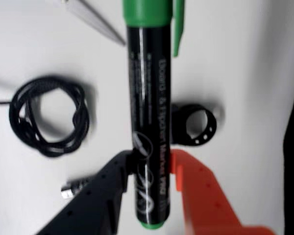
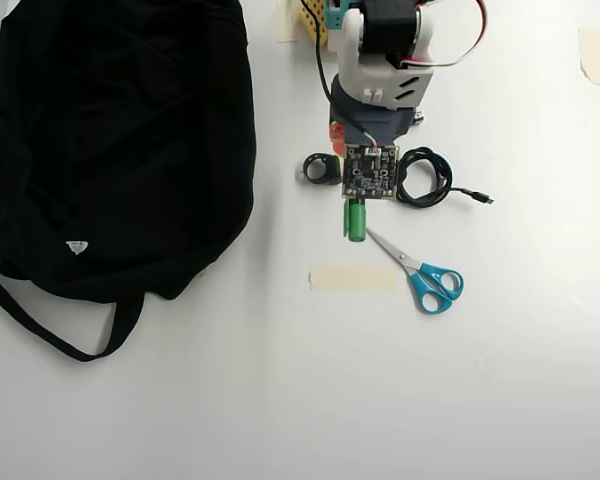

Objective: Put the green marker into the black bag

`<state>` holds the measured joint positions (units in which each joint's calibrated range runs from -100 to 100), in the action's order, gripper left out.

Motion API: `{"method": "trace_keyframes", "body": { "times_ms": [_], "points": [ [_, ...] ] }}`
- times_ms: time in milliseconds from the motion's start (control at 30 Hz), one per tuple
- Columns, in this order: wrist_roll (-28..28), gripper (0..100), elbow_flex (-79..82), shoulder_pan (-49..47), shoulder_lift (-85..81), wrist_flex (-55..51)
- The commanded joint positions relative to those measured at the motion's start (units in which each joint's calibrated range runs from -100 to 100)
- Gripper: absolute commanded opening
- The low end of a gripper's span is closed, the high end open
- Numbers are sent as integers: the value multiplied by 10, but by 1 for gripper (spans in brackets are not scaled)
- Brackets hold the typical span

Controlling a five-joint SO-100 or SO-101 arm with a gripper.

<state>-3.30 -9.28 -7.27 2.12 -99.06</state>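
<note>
The green marker (image 1: 149,112) has a black printed barrel and a green cap, and it runs straight up the middle of the wrist view. My gripper (image 1: 152,164) is shut on its lower barrel, with the black finger (image 1: 108,191) on the left and the orange finger (image 1: 196,191) on the right. From overhead only the marker's green cap (image 2: 355,220) shows, sticking out below the wrist's circuit board (image 2: 369,170). The black bag (image 2: 120,140) lies flat at the left of the table, well apart from the marker. A dark strip at the right edge of the wrist view may be that bag.
Blue-handled scissors (image 2: 420,272) lie just right of the marker cap. A coiled black cable (image 2: 423,177) is to the right of the arm and a black ring (image 2: 320,168) to its left. A tape strip (image 2: 352,278) lies below. A small metal-tipped piece (image 1: 71,188) rests near the black finger.
</note>
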Motion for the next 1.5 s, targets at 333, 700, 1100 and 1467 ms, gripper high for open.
{"method": "trace_keyframes", "body": {
  "times_ms": [333,700,1100,1467],
  "points": [
    [-7,2,153,-13,-151,5],
    [-12,2,197,-8,-174,31],
    [-32,2,188,148,-171,52],
    [-27,2,188,388,-161,164]
  ]
}}
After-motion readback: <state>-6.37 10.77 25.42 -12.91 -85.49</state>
